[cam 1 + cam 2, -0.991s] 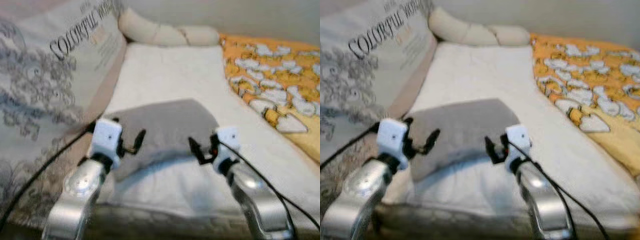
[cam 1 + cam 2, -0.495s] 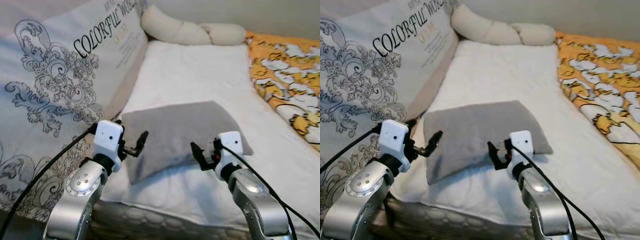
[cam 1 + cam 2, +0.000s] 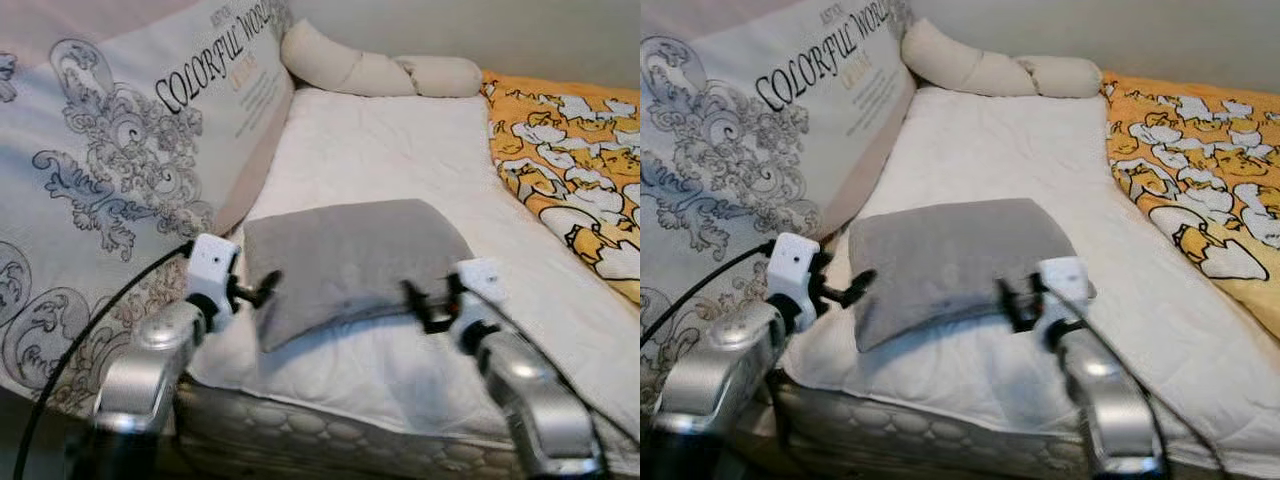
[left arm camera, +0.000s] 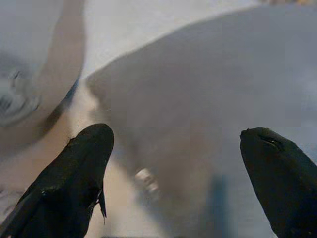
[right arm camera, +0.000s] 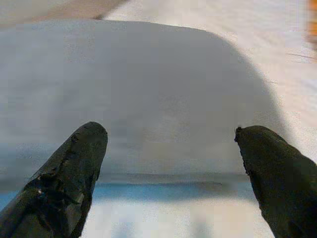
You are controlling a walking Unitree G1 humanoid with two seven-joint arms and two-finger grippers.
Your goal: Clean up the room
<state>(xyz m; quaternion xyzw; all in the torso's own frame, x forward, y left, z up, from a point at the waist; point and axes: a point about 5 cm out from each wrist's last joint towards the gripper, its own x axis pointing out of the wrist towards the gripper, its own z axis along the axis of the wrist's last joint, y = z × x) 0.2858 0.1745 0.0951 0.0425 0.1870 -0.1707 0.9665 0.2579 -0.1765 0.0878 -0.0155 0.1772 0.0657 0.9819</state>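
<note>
Grey pillow: the grey pillow [image 3: 350, 255] lay flat on the white mattress pad [image 3: 400, 160], close to the near edge of the bed, its long side facing the robot, probably left where both arms could reach it.
Left gripper: the left gripper [image 3: 262, 292] hung just beside the pillow's near left corner, fingers spread wide apart and holding nothing; in the left wrist view the pillow filled the gap ahead of both black fingers [image 4: 74, 173].
Right gripper: the right gripper [image 3: 418, 303] hovered over the pillow's near right edge, its fingers also wide apart and empty, the grey cloth lying between them in the right wrist view.
Why so placed: one claw at each end suggested a two-handed lift, since a soft pillow would sag if taken from one side.
Patterned cushion: a large printed cushion [image 3: 120, 160] leaned upright along the left side of the bed, near the pillow but apart from it.
Bolster: a cream bolster [image 3: 370, 70] lay across the head of the bed, well apart.
Yellow blanket: a yellow duck-print blanket [image 3: 570, 170] covered the right side.
Step in hand: judged as lining up for the grasp, not yet closed.
</note>
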